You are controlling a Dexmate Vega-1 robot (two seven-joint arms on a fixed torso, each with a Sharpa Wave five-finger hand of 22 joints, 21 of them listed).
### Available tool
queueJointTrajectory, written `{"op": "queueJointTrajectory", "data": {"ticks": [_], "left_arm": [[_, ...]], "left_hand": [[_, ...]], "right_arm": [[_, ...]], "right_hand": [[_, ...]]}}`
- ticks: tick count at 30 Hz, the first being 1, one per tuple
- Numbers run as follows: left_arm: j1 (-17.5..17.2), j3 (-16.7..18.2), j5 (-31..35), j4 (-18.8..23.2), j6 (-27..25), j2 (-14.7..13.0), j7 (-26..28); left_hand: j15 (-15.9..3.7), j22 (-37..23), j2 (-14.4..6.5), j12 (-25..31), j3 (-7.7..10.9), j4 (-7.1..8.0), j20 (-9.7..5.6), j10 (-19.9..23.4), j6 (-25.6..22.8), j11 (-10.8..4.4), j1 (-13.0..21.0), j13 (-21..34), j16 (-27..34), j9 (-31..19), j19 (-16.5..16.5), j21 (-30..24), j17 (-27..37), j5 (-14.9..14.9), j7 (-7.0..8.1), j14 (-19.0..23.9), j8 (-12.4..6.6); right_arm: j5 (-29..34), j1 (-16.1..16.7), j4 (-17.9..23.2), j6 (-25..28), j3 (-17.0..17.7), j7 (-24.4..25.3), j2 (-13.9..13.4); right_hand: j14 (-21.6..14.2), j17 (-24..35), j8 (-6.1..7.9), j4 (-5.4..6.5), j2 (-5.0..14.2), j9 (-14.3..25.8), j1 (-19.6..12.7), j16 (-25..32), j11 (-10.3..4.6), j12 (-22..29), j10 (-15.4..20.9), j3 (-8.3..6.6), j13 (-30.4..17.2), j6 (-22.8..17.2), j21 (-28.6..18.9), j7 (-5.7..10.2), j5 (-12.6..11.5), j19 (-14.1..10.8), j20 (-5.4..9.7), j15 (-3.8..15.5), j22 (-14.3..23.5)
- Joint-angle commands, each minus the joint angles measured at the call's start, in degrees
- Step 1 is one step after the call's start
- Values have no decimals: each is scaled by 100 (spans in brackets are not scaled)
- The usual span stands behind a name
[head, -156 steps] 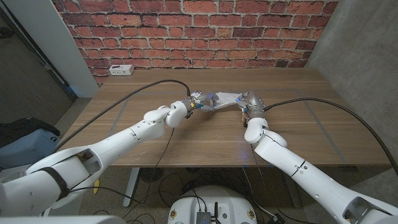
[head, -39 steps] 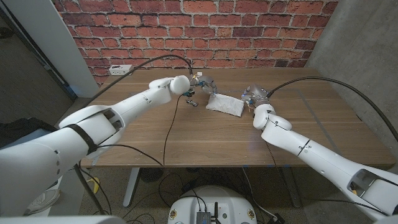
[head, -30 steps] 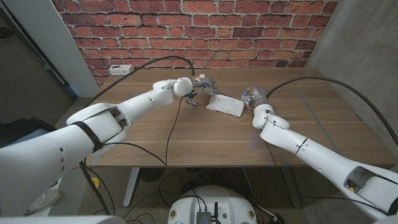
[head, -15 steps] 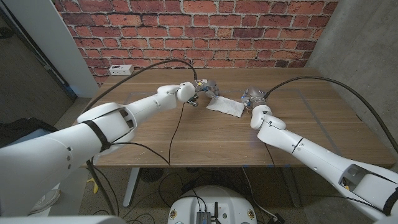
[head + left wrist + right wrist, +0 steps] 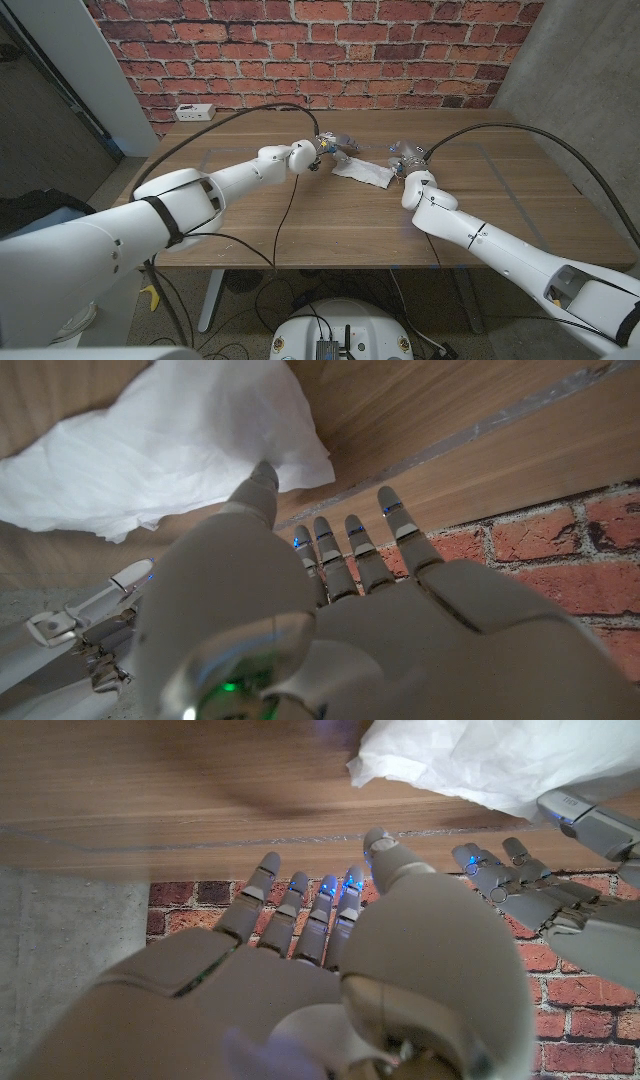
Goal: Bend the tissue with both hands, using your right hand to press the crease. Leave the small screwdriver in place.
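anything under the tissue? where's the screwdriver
The tissue lies on bare wooden table; its underside is hidden, so anything beneath cannot be seen. Left hand sits at one edge, right hand just off the other. The screwdriver cannot be made out.

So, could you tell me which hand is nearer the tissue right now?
Left. The left hand is at the tissue's edge, a fingertip at or over it. The right hand is beside the opposite edge, a small gap away.

White tissue (image 5: 362,171), crumpled and folded over (a loose pad), on the wooden table's far middle
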State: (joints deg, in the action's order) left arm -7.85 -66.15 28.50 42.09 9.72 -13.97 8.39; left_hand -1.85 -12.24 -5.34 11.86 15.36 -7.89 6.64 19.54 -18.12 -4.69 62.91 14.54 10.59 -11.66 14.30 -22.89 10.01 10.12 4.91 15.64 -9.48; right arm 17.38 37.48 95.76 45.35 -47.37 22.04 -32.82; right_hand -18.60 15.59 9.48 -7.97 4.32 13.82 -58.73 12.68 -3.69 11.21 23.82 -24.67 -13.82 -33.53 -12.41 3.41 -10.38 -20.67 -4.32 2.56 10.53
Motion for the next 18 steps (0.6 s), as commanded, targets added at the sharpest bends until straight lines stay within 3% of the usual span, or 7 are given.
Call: {"op": "queueJointTrajectory", "data": {"ticks": [1, 2, 5, 10, 14, 18], "left_arm": [[-335, 81, 195, 717, -132, -374, 776], [-385, 122, 207, 849, -119, -448, 845], [-551, 295, 137, 1118, 10, -613, 1031], [-772, 577, -65, 1428, 272, -818, 1060], [-954, 754, -75, 1869, 248, -1040, 949], [-1047, 898, -180, 2105, 346, -1196, 618]], "left_hand": [[-18, -2, -40, 20, -85, 84, -1, -3, 160, 24, -211, 16, 40, 30, -55, 17, 41, 7, 143, 27, -54], [-18, 0, -50, 42, -110, 109, 9, 30, 61, -5, -264, 14, 51, 40, -60, 15, 44, 10, 235, 45, -109], [-104, 3, -214, 120, -124, 258, -3, 186, -217, 10, -490, 8, 104, 64, -13, -17, 69, 18, 309, 172, -213], [-155, 4, -385, 169, -120, 427, -57, 298, -526, 47, -740, -2, 127, 77, 24, -48, 91, 8, 337, 261, -284], [-175, 5, -426, 230, -104, 523, -78, 474, -946, 86, -927, -24, 137, 87, 8, -60, 82, 20, 355, 369, -376], [-329, 10, -379, 347, -17, 520, -64, 899, -1749, 69, -1096, -83, 162, 106, 26, -97, 46, 40, 101, 686, -502]], "right_arm": [[98, 220, 249, -63, 89, 322, -62], [109, 268, 289, -112, 116, 387, -73], [144, 399, 408, -204, 192, 555, -90], [116, 625, 642, -359, 351, 706, -134], [-21, 693, 994, -258, 409, 328, -311], [2, 694, 1297, -51, 326, -2, -472]], "right_hand": [[-13, 37, 46, 23, 60, -27, 83, 43, 44, 14, 43, 57, -17, 16, -11, 0, -43, -29, -28, 354, 18], [-47, 46, 93, 25, 75, -45, 93, 71, 49, 34, 79, 77, -14, -52, -23, -43, -43, -58, -13, 379, 19], [-96, 76, 139, 91, 157, -75, 175, 122, 97, 70, 159, 118, -9, -125, -50, -50, -35, -124, 12, 393, 21], [-210, 112, 185, 204, 217, -119, 371, 205, 131, 122, 285, 228, -4, -223, -81, -88, -9, -204, 18, 389, 24], [-264, 126, 192, 255, 234, -135, 468, 239, 143, 133, 314, 278, -2, -244, -87, -97, -4, -224, 10, 391, 25], [-226, 129, 150, 238, 235, -148, 473, 230, 159, 115, 267, 298, 0, -135, -84, -85, -8, -219, 9, 382, 25]]}}
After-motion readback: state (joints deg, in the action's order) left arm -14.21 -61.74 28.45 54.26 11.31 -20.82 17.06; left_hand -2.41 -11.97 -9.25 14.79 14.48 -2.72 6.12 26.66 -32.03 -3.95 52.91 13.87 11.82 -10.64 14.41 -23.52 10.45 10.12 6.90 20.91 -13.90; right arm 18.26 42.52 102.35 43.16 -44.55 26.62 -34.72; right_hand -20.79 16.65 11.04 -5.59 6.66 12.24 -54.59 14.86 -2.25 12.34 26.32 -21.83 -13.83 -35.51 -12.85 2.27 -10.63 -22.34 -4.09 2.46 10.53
